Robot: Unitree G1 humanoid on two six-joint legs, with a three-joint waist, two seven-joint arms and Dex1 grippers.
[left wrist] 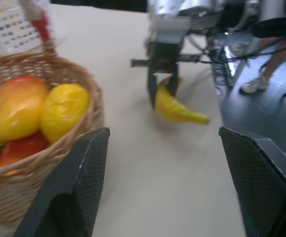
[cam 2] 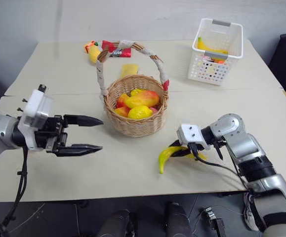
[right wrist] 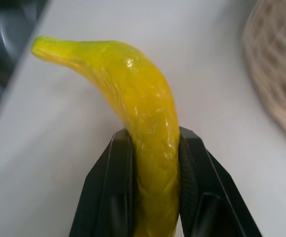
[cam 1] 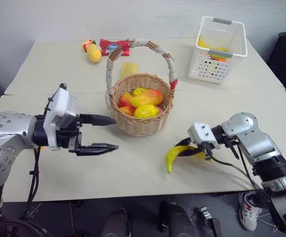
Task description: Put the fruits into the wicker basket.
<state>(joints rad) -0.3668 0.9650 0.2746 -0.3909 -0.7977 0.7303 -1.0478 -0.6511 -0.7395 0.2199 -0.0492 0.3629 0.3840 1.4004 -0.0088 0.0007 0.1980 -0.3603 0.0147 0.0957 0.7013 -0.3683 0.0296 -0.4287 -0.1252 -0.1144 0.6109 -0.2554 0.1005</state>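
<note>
Right gripper [right wrist: 155, 163] pinching banana [right wrist: 143, 98] mid-body, looking light, stiff, bit slick; gripping near middle seems smart. Left gripper [cam 1: 99, 133] hanging spread beside wicker basket [cam 1: 142, 126].

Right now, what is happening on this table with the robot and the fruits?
The robot is gathering fruit into the wicker basket, which already holds a lemon and several other fruits. Its right hand is closed on a banana on the table, just right of the basket. Its left hand is open and holds nothing, on the basket's left side. The banana is not in the basket yet.
</note>
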